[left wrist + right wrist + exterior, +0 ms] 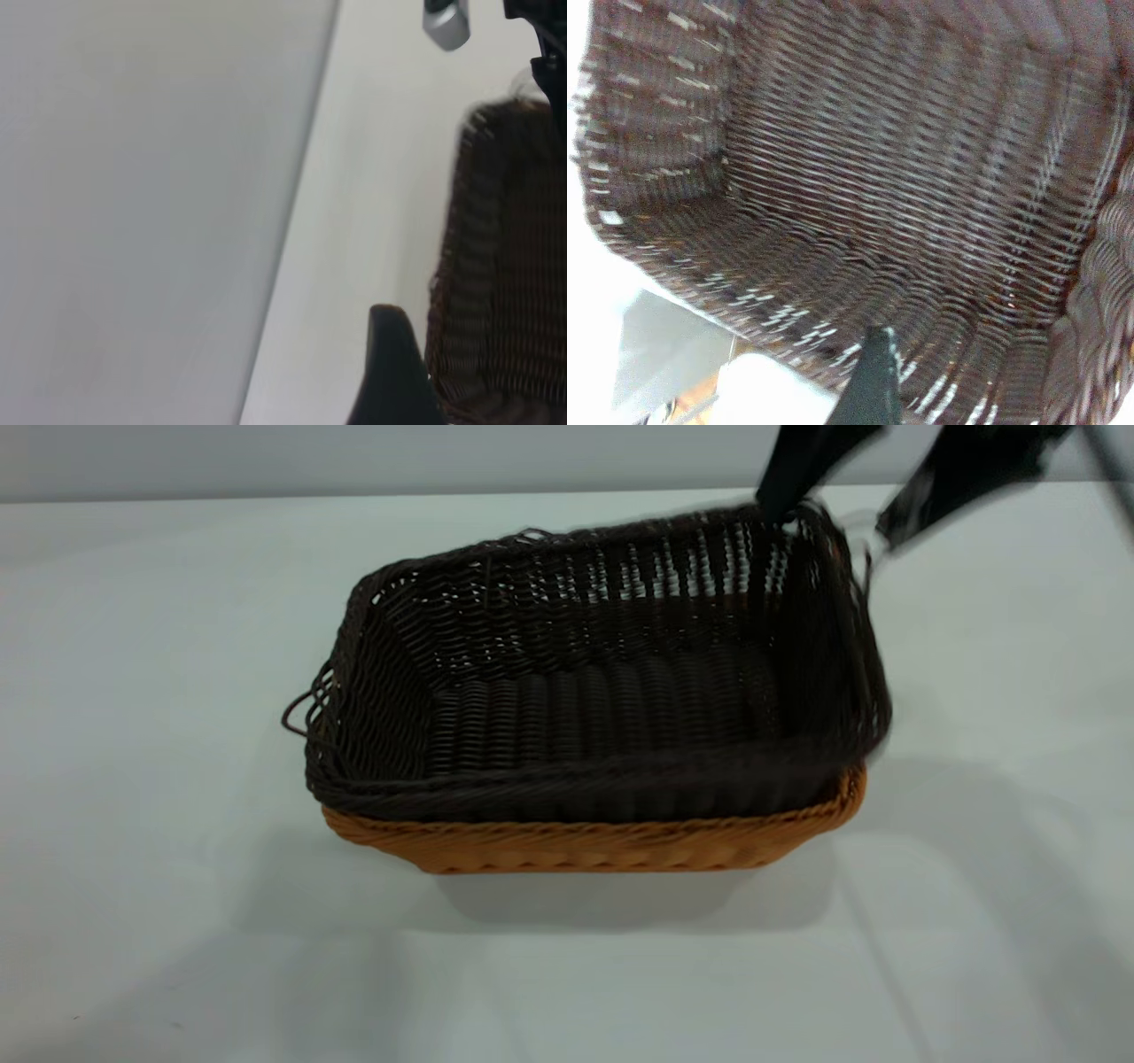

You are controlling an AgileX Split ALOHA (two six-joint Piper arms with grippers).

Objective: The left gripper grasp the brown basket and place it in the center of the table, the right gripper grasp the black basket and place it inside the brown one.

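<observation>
The black basket (602, 691) sits nested inside the brown basket (585, 849) in the middle of the table, and only the brown one's near rim and wall show. My right gripper (833, 518) is at the black basket's far right corner. Its jaws stand open astride the end wall, one finger inside and one outside. In the right wrist view the inner finger (873, 385) shows over the black basket's side wall, near the rim. My left gripper is out of the exterior view. One of its fingers (390, 372) shows beside the black basket's outer wall (505, 266).
The white table (159, 735) spreads on all sides of the baskets. A wire handle loop (297, 713) sticks out of the black basket's left end. The table's far edge meets a grey wall (354, 460).
</observation>
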